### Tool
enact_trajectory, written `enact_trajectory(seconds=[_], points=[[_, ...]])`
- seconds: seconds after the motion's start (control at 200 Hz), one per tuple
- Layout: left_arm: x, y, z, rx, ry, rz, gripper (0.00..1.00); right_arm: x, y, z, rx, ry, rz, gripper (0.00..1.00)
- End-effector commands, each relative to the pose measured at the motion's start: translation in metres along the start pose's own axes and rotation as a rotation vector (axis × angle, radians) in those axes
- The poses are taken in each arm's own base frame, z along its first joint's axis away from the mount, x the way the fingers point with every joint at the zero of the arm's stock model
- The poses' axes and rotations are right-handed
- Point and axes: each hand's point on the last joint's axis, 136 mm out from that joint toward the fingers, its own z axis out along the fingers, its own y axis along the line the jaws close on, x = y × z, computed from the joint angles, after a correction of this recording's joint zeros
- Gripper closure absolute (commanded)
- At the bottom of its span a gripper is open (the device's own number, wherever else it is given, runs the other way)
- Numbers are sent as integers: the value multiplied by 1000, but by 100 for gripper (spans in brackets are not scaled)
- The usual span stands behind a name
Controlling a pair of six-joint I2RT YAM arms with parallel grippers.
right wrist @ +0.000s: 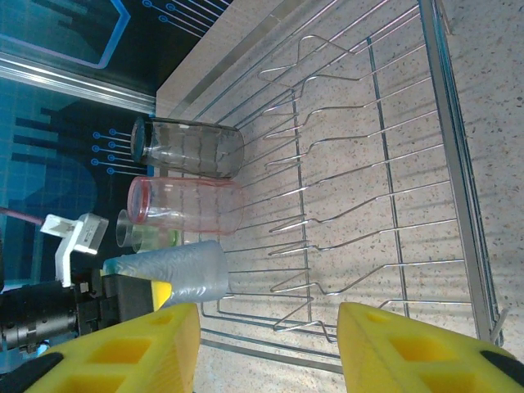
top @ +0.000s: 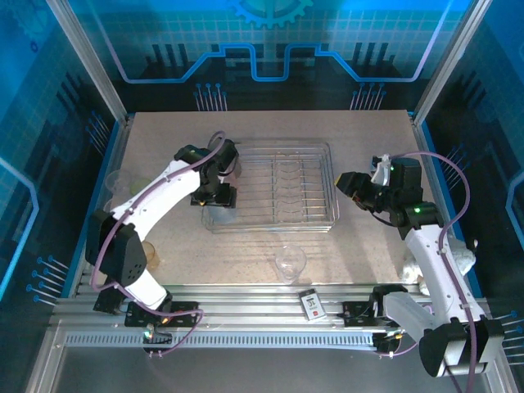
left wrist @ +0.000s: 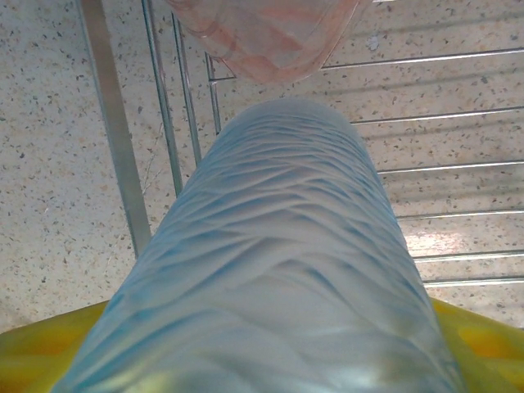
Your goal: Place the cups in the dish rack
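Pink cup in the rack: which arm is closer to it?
Left. The left end effector, holding a blue cup, is beside the pink cup in the rack. The right end effector hangs open off its right side.

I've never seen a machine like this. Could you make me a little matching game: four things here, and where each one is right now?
Things:
1. blue cup
2. pink cup
3. clear cup
4. card

Places:
A. on the table, on the near side of the rack
B. held in the left claw
C. on the metal rails by the arm bases
D. in the rack

Pairs: 1-B, 2-D, 3-A, 4-C
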Motion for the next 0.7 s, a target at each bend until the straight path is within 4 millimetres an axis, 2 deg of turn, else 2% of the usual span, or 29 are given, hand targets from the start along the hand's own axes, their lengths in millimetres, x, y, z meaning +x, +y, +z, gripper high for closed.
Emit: enact_trajectory(seconds=[0.0,0.43,0.695], points=[[-3,1,-6,-35,-3,13,81,-7,7,-9,-2,-22,-23,52],[1,-4,14,-54,59,22,55,-8,7,-12,14,-28,-26,52],[5,-2,17,-61,67,18,30,-9,8,-15,9,-47,-35,52]])
